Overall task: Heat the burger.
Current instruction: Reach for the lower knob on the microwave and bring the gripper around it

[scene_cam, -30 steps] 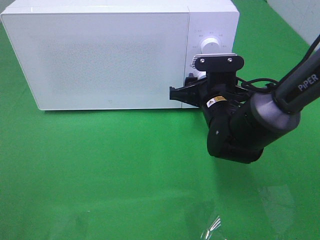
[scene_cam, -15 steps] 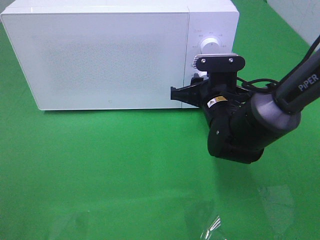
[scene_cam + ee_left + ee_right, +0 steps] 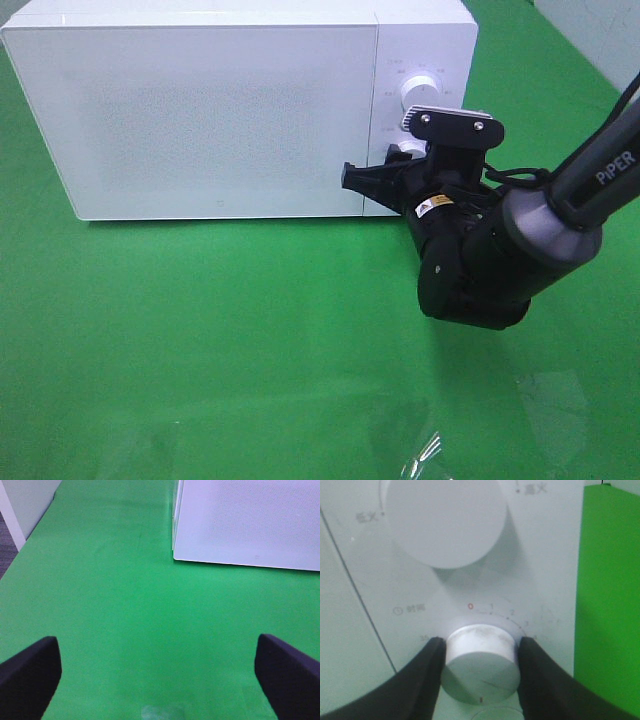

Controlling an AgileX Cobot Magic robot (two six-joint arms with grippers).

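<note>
In the right-centre of the high view, the right fingers [image 3: 420, 675] pinch the small white round timer dial [image 3: 480, 667] on the white box-shaped microwave oven [image 3: 220, 110], one finger touching each side. The left fingers [image 3: 27, 675] are spread wide above the green tabletop [image 3: 125, 605]. The oven door is closed, and the burger cannot be seen in any view.

The high camera looks steeply down on the microwave [image 3: 200, 110] front and green tabletop [image 3: 200, 350] from well back. The left wrist camera looks low along that tabletop toward the microwave's door corner. The right wrist camera sits very close to its lower dial [image 3: 479, 655].
</note>
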